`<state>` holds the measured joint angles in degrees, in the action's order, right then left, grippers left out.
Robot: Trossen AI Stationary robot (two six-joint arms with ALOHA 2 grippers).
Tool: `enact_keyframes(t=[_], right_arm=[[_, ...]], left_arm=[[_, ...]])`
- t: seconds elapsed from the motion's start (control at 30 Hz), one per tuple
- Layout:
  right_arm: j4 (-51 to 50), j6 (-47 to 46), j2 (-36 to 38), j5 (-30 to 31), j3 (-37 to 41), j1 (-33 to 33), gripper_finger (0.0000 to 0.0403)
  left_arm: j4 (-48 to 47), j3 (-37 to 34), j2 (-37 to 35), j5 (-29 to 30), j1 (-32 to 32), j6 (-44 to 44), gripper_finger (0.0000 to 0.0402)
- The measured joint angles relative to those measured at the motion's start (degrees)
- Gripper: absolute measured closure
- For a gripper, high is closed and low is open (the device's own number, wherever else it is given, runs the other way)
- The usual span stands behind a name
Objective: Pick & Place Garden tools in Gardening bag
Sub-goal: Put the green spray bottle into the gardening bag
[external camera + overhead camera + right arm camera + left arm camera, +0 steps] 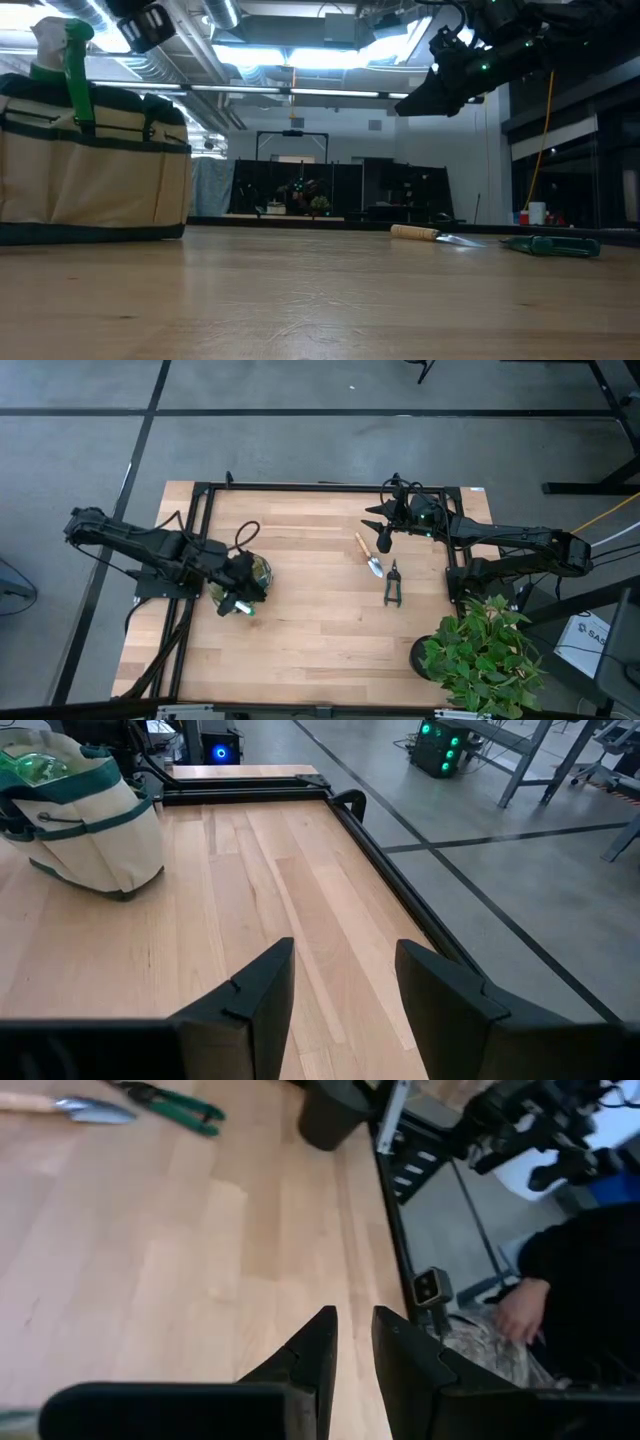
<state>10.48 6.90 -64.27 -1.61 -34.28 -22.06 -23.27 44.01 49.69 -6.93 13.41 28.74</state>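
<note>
Trowel (369, 555) and shears (393, 584) flat on table (300, 630), just below right gripper (340, 990), fingers spread, empty. Left gripper (352, 1345) over bag (250, 575), fingers near-closed, apparently empty. Spray bottle (35, 765) already bagged. Trowel rigid, light; best pinched mid wooden handle.
</note>
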Motion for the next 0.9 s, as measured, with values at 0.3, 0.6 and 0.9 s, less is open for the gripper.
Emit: enact_keyframes(t=[0.3,0.6,0.9], right_arm=[[0.00,0.00,0.00,0.00,-0.01,0.02,0.0224],[-0.02,0.01,0.01,0.01,-0.02,0.01,0.0224],[0.00,0.00,0.00,0.00,0.00,0.00,0.0224]], left_arm=[[2.82,4.06,3.27,2.97,3.68,-10.35,0.0341],[-11.85,16.39,9.83,16.66,13.06,-18.91,0.0341],[-17.30,17.99,13.81,18.36,16.17,-9.87,0.0332]])
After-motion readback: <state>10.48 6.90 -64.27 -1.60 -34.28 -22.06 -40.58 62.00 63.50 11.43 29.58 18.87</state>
